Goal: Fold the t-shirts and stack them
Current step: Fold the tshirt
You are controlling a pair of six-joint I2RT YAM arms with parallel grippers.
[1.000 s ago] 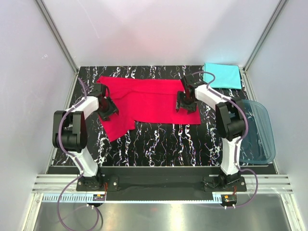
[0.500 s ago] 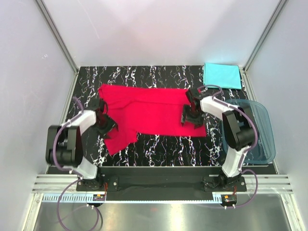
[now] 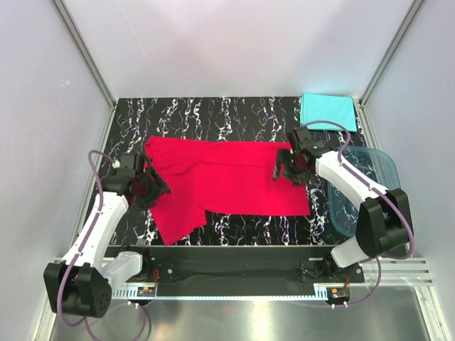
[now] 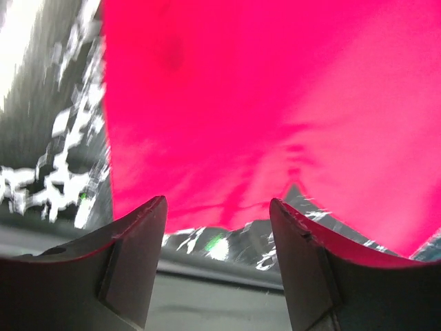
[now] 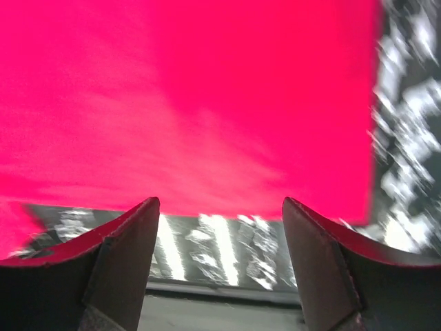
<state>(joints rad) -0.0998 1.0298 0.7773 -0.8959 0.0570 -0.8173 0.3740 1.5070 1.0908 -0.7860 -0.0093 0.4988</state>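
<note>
Standing released over the red t-shirt (image 3: 227, 177) spread across the middle of the surface (image 3: 234, 114), the left claw (image 3: 148, 187) and right claw (image 3: 288, 168) should grip its opposite side edges level and lift together, keeping the fold straight.

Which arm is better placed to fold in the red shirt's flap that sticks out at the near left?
Left. The left arm, jaws open, is right beside that flap of the red shirt; the right arm is at the shirt's opposite edge, near the tub.

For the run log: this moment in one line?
red shirt spread flat | turquoise shirt folded | left gripper open | right gripper open
</note>
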